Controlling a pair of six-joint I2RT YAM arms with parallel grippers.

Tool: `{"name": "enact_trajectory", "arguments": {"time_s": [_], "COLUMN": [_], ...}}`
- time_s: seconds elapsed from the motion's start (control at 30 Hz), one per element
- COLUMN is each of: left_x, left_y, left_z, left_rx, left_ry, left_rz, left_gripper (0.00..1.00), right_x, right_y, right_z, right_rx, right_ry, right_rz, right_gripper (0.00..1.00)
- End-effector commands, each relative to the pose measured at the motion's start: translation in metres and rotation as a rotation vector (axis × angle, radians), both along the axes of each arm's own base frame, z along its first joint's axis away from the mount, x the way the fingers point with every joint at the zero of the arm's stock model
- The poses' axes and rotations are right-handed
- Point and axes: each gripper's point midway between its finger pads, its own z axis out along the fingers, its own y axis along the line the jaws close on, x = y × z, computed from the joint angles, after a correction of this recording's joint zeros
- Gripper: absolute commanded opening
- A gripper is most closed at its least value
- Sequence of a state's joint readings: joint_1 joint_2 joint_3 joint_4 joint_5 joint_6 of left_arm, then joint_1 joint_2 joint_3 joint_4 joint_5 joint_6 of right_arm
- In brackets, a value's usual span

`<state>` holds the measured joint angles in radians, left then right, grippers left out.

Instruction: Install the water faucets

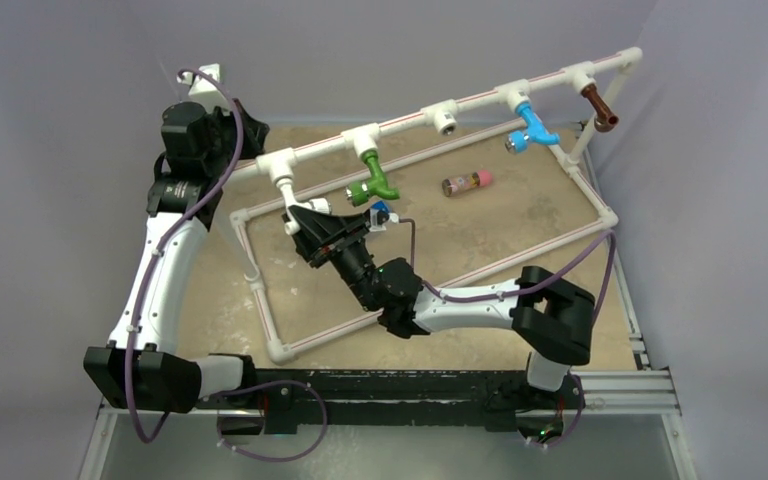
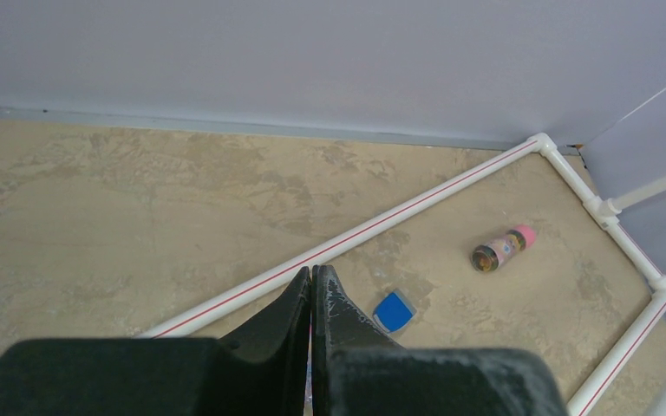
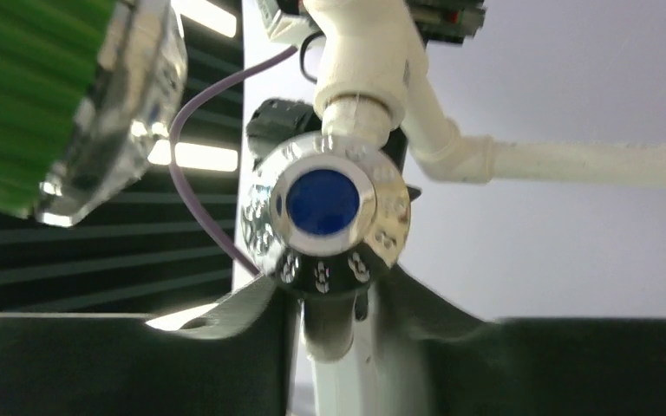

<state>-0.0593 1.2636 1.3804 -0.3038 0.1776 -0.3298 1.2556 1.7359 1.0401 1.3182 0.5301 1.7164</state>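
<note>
The white faucet [image 1: 307, 205] hangs at the leftmost T-fitting [image 1: 282, 165] of the pipe frame. My right gripper [image 1: 305, 225] is opening around it from below. In the right wrist view the faucet's chrome knob with a blue centre [image 3: 325, 212] sits just above my fingers [image 3: 256, 312], which are loosely around its white body [image 3: 355, 364]. The green faucet [image 1: 372, 180], the blue faucet [image 1: 532, 128] and the brown faucet [image 1: 598, 105] hang from other fittings. My left gripper [image 2: 312, 279] is shut and empty, held high at the back left [image 1: 248, 132].
One T-fitting [image 1: 444, 118] between green and blue stands bare. A pink-capped small bottle [image 1: 466, 182] and a small blue cube [image 2: 394, 311] lie on the tan board inside the white pipe frame [image 1: 430, 285]. The green knob [image 3: 78, 95] is close on the right gripper's right.
</note>
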Motion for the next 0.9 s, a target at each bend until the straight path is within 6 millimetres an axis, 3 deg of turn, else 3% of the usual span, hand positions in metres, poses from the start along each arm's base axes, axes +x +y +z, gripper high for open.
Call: {"name": "enact_trajectory", "arguments": {"time_s": [0.0,0.2,0.33,0.73,0.87], "left_x": [-0.003,-0.002,-0.001,0.000,0.000], "left_y": [0.004,0.006,0.007,0.010,0.012], "left_z": [0.012,0.009,0.009,0.007,0.007], "left_rx": [0.008,0.007,0.010,0.009,0.005], "left_ry": [-0.043,-0.034,-0.034,-0.028,-0.026], "left_rz": [0.019,0.029,0.035,0.043,0.045], "left_gripper": [0.00,0.00,0.00,0.00,0.00], "right_x": [-0.022,-0.024,-0.026,-0.031,-0.036], "right_y": [-0.008,-0.015,-0.017,-0.056,-0.068], "right_z": [0.018,0.019,0.016,0.004,-0.011], "right_rx": [0.096,0.081,0.046,-0.208,-0.363], "right_ry": [-0.061,-0.117,-0.151,-0.336,-0.462], "right_rz": [0.066,0.030,0.012,-0.176,-0.242], "right_gripper": [0.43,0.70,0.78,0.80,0.79]}}
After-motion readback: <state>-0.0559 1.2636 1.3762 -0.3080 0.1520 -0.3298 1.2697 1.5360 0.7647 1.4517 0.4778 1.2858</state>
